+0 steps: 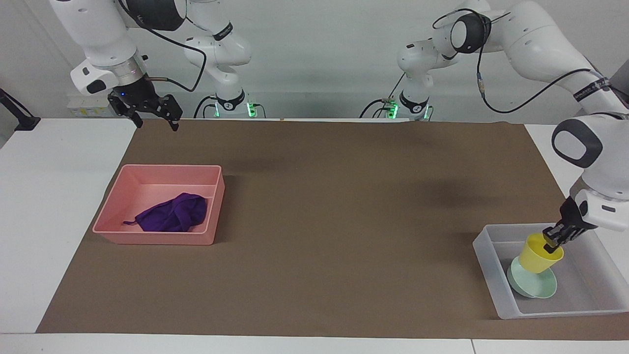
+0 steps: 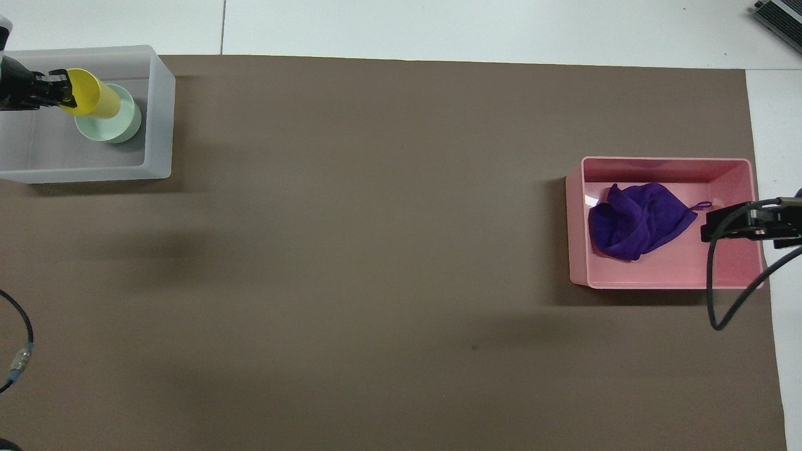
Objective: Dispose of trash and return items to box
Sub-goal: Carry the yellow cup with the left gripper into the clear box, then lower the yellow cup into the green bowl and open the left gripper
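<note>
On the surface (image 1: 29,206), brown mat (image 1: 314,196) under all. Clear box (image 1: 491,268), left arm's end: holds green bowl (image 1: 535,289); yellow cup (image 1: 538,258) tilted over the bowl, rim pinched by left gripper (image 1: 553,237), jaws clamped on cup. Pink bin (image 1: 157,240), right arm's end: holds purple cloth (image 1: 174,214), bunched. Right gripper (image 1: 155,115) waits over the pink bin, jaws apart.
</note>
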{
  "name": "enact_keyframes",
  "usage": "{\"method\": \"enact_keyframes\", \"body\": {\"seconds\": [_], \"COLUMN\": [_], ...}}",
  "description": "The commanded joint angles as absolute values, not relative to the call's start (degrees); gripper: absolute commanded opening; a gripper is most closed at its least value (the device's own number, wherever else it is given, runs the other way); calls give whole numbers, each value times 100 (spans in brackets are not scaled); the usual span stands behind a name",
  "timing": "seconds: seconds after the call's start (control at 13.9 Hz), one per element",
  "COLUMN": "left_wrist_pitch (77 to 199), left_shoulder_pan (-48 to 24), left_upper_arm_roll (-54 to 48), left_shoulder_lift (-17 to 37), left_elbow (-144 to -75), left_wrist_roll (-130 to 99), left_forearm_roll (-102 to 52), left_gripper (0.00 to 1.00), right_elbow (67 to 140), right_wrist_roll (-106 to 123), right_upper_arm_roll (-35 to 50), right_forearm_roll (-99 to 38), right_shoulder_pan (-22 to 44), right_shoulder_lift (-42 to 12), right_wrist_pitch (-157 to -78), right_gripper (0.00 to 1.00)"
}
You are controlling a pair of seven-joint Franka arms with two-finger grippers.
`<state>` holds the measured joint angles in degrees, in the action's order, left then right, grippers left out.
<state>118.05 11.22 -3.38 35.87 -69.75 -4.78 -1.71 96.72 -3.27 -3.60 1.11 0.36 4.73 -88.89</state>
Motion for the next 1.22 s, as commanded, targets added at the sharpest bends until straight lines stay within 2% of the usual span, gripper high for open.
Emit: {"method": "enact_keyframes", "body": {"seconds": [0.0, 0.14, 0.29, 0.5, 0.79, 1.0, 1.15], "left_wrist_pitch": [11759, 11891, 11901, 11804, 11997, 12550, 12516], "left_shoulder_pan": [1283, 1327, 1450, 1459, 1512, 1521, 1521], "left_upper_arm_roll": [-510, -483, -579, -606, -580, -589, -589], "left_shoulder_lift": [4078, 4288, 4525, 4439, 4254, 3929, 3859], "left_elbow": [-6355, -6311, -5969, -6012, -6424, -7240, -7374], "left_wrist_roll": [-387, -387, -395, -404, -387, -387, -378], "left_forearm_roll": [-62, -62, -62, -79, -106, -141, -149], "left_gripper": [0, 0, 0, 0, 0, 0, 0], "right_elbow": [9791, 9791, 9782, 9791, 9791, 9791, 9782], "right_wrist_roll": [-325, -325, -325, -325, -325, -325, -325], "right_upper_arm_roll": [-343, -343, -343, -343, -343, -343, -343], "right_forearm_roll": [9, 9, 9, 9, 9, 9, 9], "right_shoulder_pan": [-18, -18, -18, -18, -18, -18, -18], "right_shoulder_lift": [598, 598, 598, 598, 598, 598, 598], "right_wrist_pitch": [-8850, -8842, -8851, -8850, -8842, -8842, -8842], "right_gripper": [100, 100, 100, 100, 100, 100, 100]}}
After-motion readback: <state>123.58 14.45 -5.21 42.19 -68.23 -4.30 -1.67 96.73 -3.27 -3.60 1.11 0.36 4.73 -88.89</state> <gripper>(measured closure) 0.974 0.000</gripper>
